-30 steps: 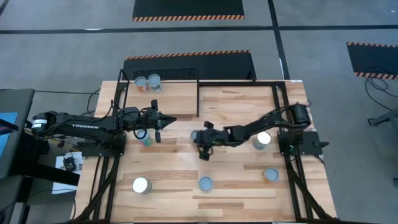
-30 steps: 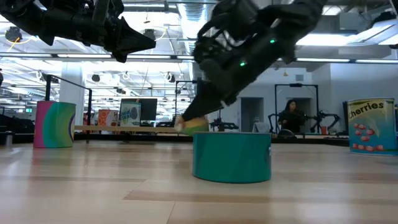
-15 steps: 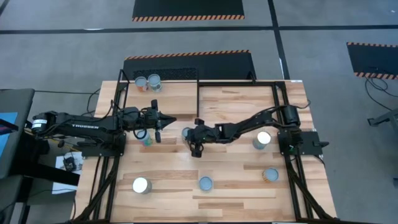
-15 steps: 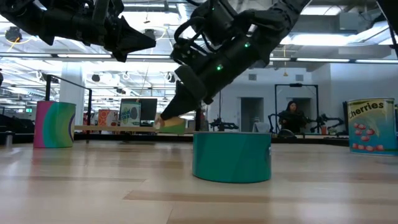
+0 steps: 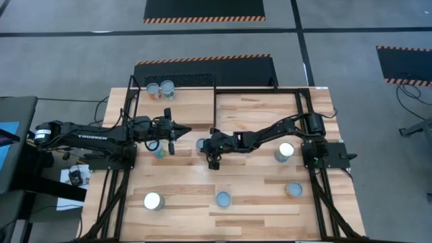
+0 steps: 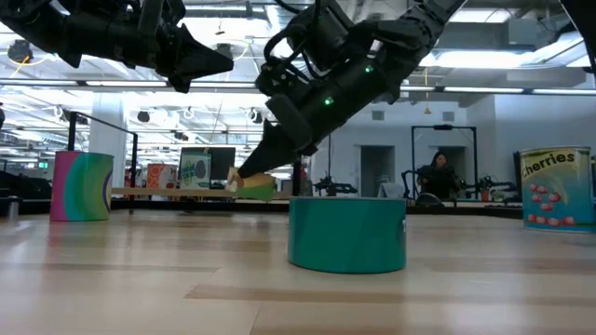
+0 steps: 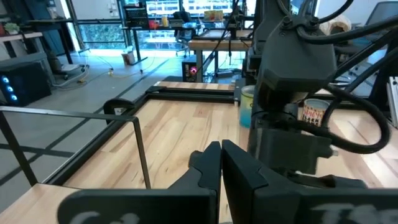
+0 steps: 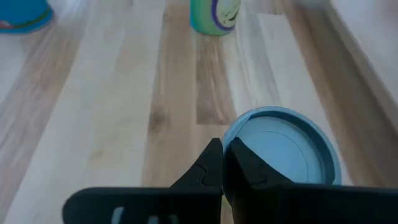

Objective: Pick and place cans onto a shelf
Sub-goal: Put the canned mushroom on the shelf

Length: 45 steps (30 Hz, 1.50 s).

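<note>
- Since 1 second ago, our right gripper (image 5: 210, 147) has swung from mid-table toward the table's left, and it now holds a pale-blue-topped can (image 5: 202, 144) near the middle of the table.
- In the right wrist view its fingers (image 8: 212, 163) sit pressed together, just at the rim of that can (image 8: 281, 149); the can is held.
- Our left gripper (image 5: 177, 130) waits above the table's left side, fingers (image 7: 210, 163) together too, with a small can (image 5: 159, 152) beside it.
- 2 cans (image 5: 160, 89) already stand on the shelf (image 5: 202, 84) at the table's far left corner.
- 4 more cans are spread out: a white-topped one (image 5: 153, 200) and a blue-topped one (image 5: 223, 198) along the near edge, an orange-labelled one (image 5: 293, 190) and a bright-topped one (image 5: 285, 150) toward the right edge.
- We judge the step to be the carry after a pick.
- Next we need to set the can down, then open the fingers.
</note>
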### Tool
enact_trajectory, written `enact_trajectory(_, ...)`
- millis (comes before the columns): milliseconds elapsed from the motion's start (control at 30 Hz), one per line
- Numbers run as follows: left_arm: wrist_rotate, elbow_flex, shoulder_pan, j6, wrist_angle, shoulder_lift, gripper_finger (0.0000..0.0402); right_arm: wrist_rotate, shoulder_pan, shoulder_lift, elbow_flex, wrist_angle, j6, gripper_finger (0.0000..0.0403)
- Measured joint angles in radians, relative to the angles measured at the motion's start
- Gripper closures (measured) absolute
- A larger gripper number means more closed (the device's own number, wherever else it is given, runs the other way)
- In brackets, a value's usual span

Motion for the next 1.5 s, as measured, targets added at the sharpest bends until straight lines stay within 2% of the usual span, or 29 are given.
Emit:
enact_trajectory(900,0.0,0.0,0.0,0.001,0.001,0.0,0.0398,-0.013,-0.002,0.0,0.0,0.002,-0.062,0.0377)
enact_trajectory(1167,0.0,0.0,0.0,0.0,0.001,0.0,0.0398,-0.024,-0.008,0.0,0.0,0.001,-0.043,0.0359)
enact_trajectory(1500,0.0,0.0,0.0,0.0,0.001,0.0,0.0398,-0.023,-0.01,0.0,0.0,-0.006,-0.017,0.0312)
